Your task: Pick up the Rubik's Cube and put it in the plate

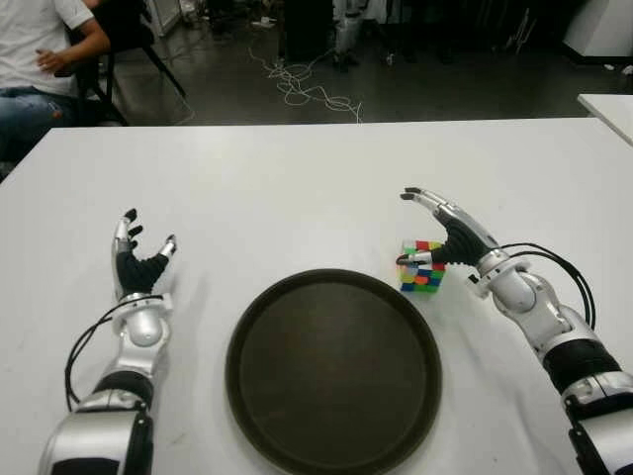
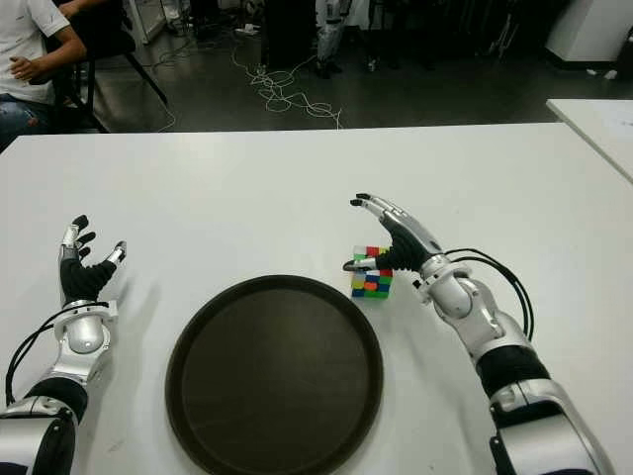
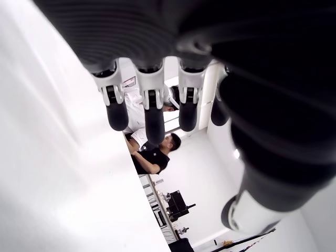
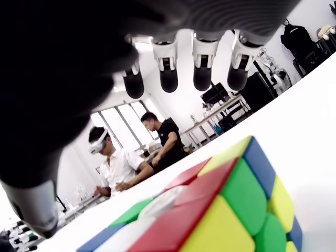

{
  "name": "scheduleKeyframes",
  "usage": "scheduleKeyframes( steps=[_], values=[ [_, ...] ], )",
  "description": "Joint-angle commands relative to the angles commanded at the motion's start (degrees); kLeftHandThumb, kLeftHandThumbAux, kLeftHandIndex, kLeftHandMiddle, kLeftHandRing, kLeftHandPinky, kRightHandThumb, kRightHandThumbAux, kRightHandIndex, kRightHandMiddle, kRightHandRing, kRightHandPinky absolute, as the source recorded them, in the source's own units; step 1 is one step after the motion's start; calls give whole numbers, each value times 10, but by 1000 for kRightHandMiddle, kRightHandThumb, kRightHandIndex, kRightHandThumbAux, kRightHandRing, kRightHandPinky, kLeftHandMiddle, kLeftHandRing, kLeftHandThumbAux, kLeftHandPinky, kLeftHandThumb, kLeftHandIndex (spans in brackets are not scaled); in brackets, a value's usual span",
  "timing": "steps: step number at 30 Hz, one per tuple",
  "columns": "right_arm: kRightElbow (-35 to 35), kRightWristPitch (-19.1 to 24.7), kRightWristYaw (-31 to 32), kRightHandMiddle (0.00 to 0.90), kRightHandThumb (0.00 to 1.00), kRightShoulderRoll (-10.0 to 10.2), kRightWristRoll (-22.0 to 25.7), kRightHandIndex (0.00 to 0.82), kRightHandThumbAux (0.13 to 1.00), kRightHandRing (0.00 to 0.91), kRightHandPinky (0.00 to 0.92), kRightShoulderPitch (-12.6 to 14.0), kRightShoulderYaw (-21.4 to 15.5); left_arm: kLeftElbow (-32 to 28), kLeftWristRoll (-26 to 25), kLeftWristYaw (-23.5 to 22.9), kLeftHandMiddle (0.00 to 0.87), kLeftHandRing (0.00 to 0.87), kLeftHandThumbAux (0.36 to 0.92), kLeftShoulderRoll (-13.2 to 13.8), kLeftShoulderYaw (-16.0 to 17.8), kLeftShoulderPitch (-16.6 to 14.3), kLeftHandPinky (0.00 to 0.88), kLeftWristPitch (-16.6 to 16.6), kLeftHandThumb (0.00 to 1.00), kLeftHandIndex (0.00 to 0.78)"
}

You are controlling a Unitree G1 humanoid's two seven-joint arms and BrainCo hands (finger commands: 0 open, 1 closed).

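The Rubik's Cube (image 1: 422, 267) stands on the white table just off the far right rim of the round dark plate (image 1: 333, 368), which holds nothing. My right hand (image 1: 406, 228) is at the cube from the right, open: its thumb lies by the cube's left side and the fingers (image 4: 168, 71) stretch out above it without closing. In the right wrist view the cube (image 4: 210, 210) fills the space under the palm. My left hand (image 1: 148, 230) shows left of the plate, open, fingers pointing forward, holding nothing.
The white table (image 1: 297, 188) stretches wide around the plate. A seated person (image 1: 40, 59) is beyond the table's far left corner. Cables (image 1: 297, 84) lie on the floor behind. Another white table's corner (image 1: 608, 104) shows at far right.
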Motion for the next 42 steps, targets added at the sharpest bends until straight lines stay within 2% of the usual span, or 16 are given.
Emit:
scheduleKeyframes(
  steps=[6, 17, 25, 30, 34, 42],
  values=[
    [-30, 26, 14, 0, 0, -12, -14, 0, 662, 0, 0, 5, 6, 0, 4, 9, 122, 120, 795, 1, -3, -1, 110, 7, 0, 80],
    [-90, 70, 59, 0, 0, -34, -19, 0, 684, 0, 0, 13, 11, 1, -3, -3, 124, 130, 788, 0, 1, -2, 130, 3, 0, 82],
    [-88, 46, 65, 0, 0, -41, -5, 0, 701, 0, 0, 13, 7, 4, 3, 4, 131, 129, 793, 2, -2, -3, 117, 2, 0, 90],
    [-90, 46, 71, 0, 0, -45, -4, 0, 708, 0, 0, 12, 7, 3, 3, 3, 133, 127, 800, 2, -2, -2, 111, -2, 0, 96],
    [-119, 55, 91, 0, 0, -57, -1, 0, 729, 5, 0, 19, 3, 3, 7, 5, 132, 127, 809, 4, -5, -2, 110, 0, 0, 94],
    [-143, 56, 112, 0, 0, -70, 4, 0, 750, 0, 0, 25, 0, 4, 9, 4, 127, 128, 789, 5, -5, -2, 122, 2, 0, 88]
  ],
)
